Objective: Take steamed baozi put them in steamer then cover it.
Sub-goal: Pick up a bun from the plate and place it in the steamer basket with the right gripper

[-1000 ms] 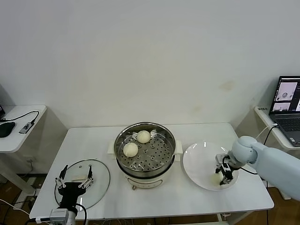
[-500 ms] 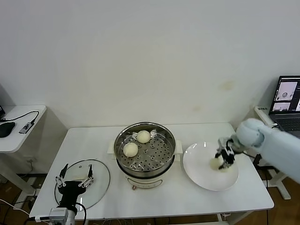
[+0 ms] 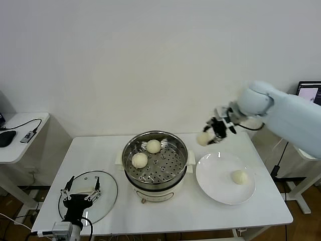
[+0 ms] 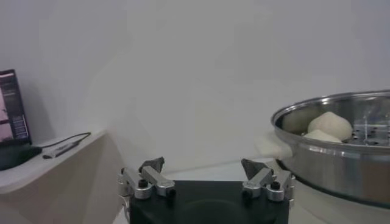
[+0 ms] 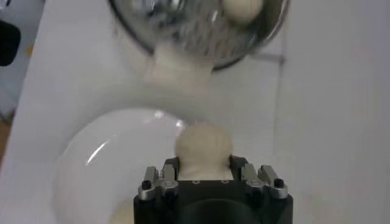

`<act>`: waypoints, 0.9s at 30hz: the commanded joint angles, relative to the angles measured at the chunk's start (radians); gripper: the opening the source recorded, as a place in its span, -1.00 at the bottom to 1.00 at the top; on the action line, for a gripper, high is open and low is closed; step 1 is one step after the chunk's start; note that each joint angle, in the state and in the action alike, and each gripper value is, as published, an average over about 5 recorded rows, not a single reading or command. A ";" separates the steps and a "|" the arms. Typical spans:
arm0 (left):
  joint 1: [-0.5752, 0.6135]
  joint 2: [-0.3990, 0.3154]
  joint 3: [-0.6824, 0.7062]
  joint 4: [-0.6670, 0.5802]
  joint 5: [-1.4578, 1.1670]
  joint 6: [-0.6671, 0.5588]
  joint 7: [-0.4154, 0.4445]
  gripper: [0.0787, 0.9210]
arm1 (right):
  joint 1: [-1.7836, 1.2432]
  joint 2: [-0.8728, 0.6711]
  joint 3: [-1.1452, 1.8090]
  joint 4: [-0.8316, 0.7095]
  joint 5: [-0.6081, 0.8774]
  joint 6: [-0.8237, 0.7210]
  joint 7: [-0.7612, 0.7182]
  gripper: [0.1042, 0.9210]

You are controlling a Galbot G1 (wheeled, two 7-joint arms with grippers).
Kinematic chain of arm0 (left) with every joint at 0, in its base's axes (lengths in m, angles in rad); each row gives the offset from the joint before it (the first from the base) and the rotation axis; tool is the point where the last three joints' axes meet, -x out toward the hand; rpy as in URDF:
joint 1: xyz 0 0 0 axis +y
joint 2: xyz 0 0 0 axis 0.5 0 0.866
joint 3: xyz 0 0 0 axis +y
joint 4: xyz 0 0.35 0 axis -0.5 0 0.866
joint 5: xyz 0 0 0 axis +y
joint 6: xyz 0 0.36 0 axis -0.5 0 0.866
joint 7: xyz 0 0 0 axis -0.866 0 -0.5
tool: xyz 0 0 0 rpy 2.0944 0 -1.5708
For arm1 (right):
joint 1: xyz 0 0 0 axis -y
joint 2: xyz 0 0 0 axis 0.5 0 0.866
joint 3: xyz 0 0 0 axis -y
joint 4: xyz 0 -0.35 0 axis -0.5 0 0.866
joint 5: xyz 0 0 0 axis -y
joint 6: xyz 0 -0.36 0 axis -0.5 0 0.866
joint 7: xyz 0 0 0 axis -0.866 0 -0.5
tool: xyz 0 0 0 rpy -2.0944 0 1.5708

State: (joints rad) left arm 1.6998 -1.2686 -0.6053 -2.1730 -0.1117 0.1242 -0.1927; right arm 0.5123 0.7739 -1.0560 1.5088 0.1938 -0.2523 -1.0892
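Observation:
The shiny steamer [image 3: 155, 163] stands mid-table with two baozi on its perforated tray [image 3: 153, 146] [image 3: 139, 160]. My right gripper [image 3: 210, 133] is in the air to the right of the steamer, above the plate's far edge, shut on a third baozi [image 3: 203, 138]; the right wrist view shows that baozi [image 5: 203, 150] clamped between the fingers. One more baozi [image 3: 239, 176] lies on the white plate [image 3: 215, 183]. The glass cover [image 3: 103, 193] rests flat at the table's front left. My left gripper [image 3: 80, 192] hovers open over the cover; it is the gripper [image 4: 205, 173] in the left wrist view.
A side table [image 3: 20, 135] with a mouse and cable stands to the left. A laptop [image 3: 310, 94] sits on a stand at the far right, partly behind my right arm. The steamer's rim [image 4: 341, 131] shows close to the left gripper in the left wrist view.
My right gripper lifted a baozi off the plate and carried it up and leftward toward the steamer. One baozi stays on the plate. The left arm has not moved.

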 commanded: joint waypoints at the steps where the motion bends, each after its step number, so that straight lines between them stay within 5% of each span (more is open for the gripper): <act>1: 0.003 0.000 -0.008 -0.002 -0.009 -0.001 0.000 0.77 | 0.095 0.276 -0.139 -0.018 0.104 0.121 0.080 0.03; 27: 0.002 -0.012 -0.037 0.000 -0.010 -0.005 -0.004 0.77 | -0.046 0.476 -0.243 -0.132 -0.233 0.515 0.048 0.06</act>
State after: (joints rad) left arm 1.7017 -1.2801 -0.6417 -2.1758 -0.1212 0.1198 -0.1965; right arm 0.4867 1.1984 -1.2748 1.3959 0.0572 0.1418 -1.0412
